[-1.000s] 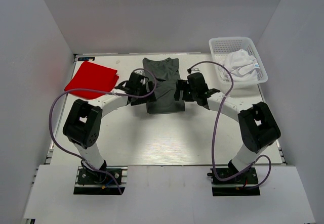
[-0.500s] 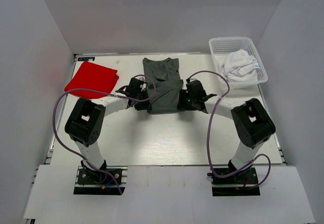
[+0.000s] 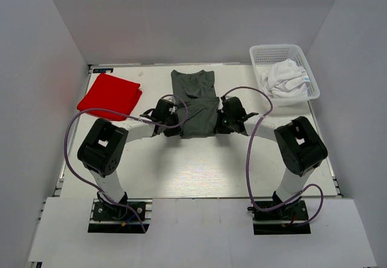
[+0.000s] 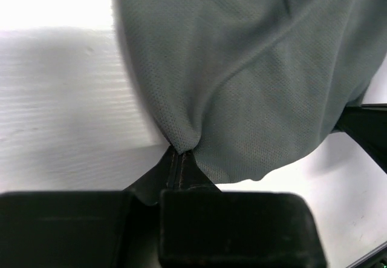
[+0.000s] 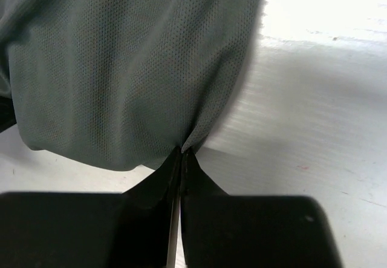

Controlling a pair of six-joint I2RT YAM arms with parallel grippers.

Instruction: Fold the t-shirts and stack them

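1. We see the dark grey soft cloth t-shirt point(image 3: 195, 98) lying on the white worktop point(image 3: 199, 165), mid-width and toward 12 o'clock. Its collar end points to 12, and its near edge at 6 is gathered between the two hands.
2. Left hand point(image 4: 180, 153): fingers closed tight, pinching a small tuck of the grey cloth at the shirt's 7 o'clock corner. We see no gap between the tips in the left wrist view.
3. Right hand point(image 5: 182, 152): likewise clamped hard on a tuck of the same shirt, at its 5 o'clock corner.
4. In both wrist views the cloth fans out from the pinch in creases and throws a soft shadow on the worktop beside it.
5. Both arms reach in from 6 o'clock with forearms angled inward, one hand on each side of the shirt.
6. The bright red cloth t-shirt point(image 3: 109, 94) lies folded flat at 10 o'clock, apart from the grey one.
7. The white cloth t-shirt point(image 3: 284, 77) sits crumpled inside the white plastic mesh basket point(image 3: 261, 53) at 2 o'clock, well apart from both hands.
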